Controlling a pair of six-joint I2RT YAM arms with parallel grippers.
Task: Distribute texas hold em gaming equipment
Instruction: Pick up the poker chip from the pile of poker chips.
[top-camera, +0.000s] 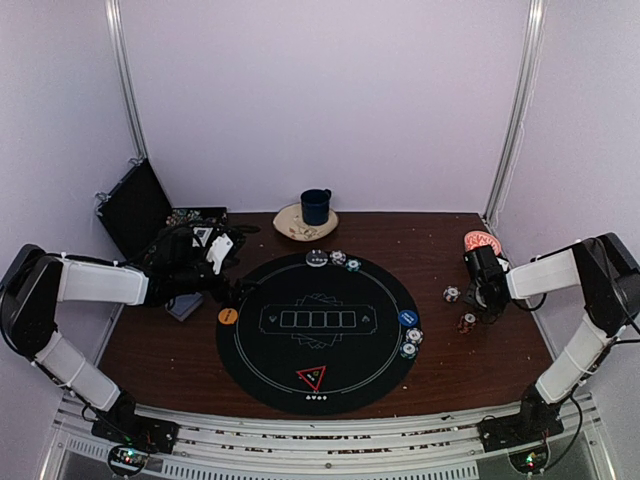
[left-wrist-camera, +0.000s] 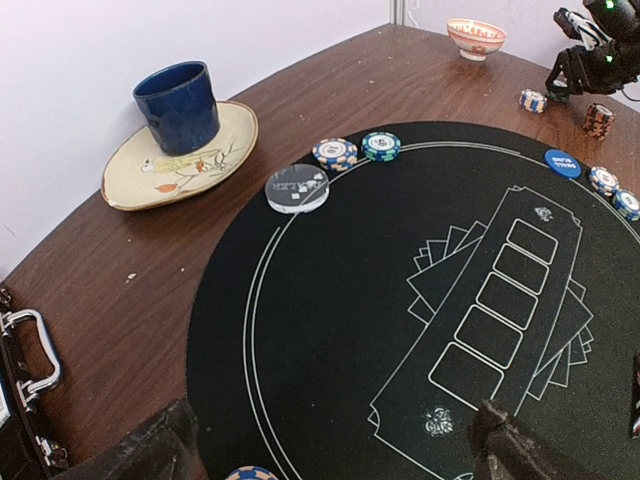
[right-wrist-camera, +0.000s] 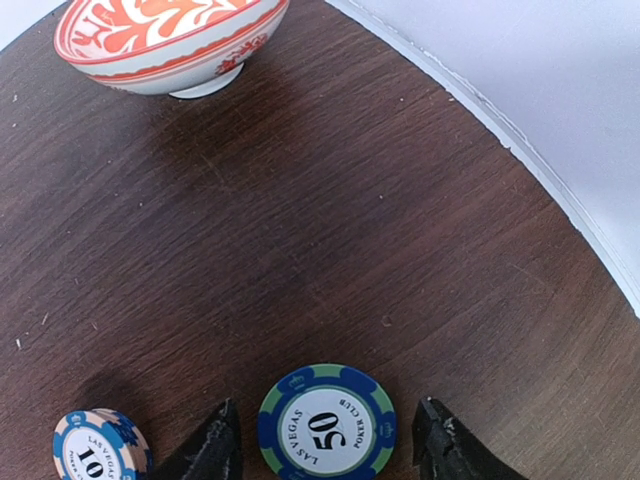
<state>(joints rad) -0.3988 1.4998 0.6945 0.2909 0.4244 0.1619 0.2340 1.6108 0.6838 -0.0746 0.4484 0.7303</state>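
Note:
A blue-and-green 50 poker chip (right-wrist-camera: 327, 425) tops a stack on the wood between the fingers of my right gripper (right-wrist-camera: 327, 408), which is open, with a gap on each side. A short stack of blue-and-orange 10 chips stands just left of it. My left gripper (left-wrist-camera: 330, 460) hangs open over the left edge of the black round mat (top-camera: 250, 345), nothing between its fingers. On the mat's rim sit an orange button (top-camera: 228, 316), a blue button (top-camera: 408, 317), a clear button (top-camera: 317, 258), striped chips (top-camera: 345, 260) and the red-edged triangle (top-camera: 312, 378). Grey-blue cards (top-camera: 185, 305) lie under the left arm.
A dark blue mug (top-camera: 316, 206) stands on a plate (top-camera: 290, 225) behind the mat. The red-patterned bowl (top-camera: 481, 242) is at the back right, beyond my right gripper (top-camera: 492, 305). An open black case (top-camera: 135, 208) sits at the back left. A dark red chip stack (top-camera: 467, 323) stands right of the mat.

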